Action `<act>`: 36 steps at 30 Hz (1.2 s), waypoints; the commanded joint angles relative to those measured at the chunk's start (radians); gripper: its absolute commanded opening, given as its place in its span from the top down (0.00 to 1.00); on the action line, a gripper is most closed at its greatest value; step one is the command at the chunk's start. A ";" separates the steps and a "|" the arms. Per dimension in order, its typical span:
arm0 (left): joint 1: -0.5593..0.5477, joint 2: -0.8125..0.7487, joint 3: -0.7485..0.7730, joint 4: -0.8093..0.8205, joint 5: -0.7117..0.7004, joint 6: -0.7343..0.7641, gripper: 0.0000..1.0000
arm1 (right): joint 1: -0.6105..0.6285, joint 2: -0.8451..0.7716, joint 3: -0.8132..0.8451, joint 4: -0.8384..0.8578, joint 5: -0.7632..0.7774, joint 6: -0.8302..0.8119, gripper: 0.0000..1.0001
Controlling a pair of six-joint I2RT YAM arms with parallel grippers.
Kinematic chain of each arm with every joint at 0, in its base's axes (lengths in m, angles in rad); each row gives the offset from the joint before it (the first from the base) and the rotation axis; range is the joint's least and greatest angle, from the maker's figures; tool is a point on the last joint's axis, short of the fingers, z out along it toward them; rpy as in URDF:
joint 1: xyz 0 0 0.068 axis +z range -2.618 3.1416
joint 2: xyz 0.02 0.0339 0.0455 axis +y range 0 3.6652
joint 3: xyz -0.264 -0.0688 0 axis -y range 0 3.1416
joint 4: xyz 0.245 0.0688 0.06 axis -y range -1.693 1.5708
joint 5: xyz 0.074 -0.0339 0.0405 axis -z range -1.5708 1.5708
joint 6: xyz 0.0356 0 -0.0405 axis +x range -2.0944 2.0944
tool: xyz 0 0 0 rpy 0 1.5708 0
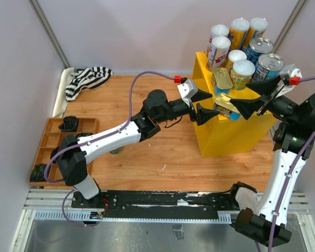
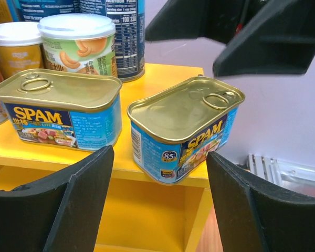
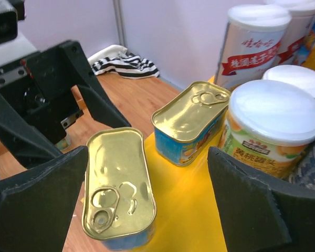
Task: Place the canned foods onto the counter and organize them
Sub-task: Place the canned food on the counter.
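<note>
Reaching from its base at the near left, the left arm (image 1: 115,134) stretches high over the tabletop (image 1: 147,168), bent at the elbow, toward the top of the yellow cabinet (image 1: 231,136). The right arm (image 1: 283,168) stands tall from its base at the near right, bends at the elbow beside the cabinet and turns its wrist back to the left over the cabinet top.

The left claw (image 1: 212,105) is spread wide and grips nothing. Its two fingers point at the front tin (image 2: 184,113) from the left and stop short of it. The right claw (image 1: 240,94) is likewise spread wide, with the same tin lying below its fingers. Whether either finger touches the tin cannot be told, and no grip is closed on it.

The front tin sits on the near left corner of the cabinet top, turned askew, with one end hanging past the yellow edge. A second tin (image 2: 58,105) lies flat just behind it, apart from it. The other cans (image 1: 243,68) stand upright and crowded further back, close to the right claw's upper finger. Room to move lies on the left, over the wood between the cabinet and the wooden tray (image 1: 52,137).
</note>
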 commanded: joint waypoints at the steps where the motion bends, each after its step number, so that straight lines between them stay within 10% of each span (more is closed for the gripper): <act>1: -0.008 0.003 0.036 0.000 -0.041 0.040 0.24 | -0.018 -0.022 0.123 -0.150 0.183 0.000 0.06; 14: -0.007 -0.011 0.021 -0.008 -0.035 0.065 0.23 | 0.002 -0.180 0.202 -0.639 0.568 -0.003 0.19; 36: -0.006 -0.002 0.071 -0.055 -0.041 0.059 0.23 | 0.114 -0.256 0.009 -0.625 0.573 -0.025 0.49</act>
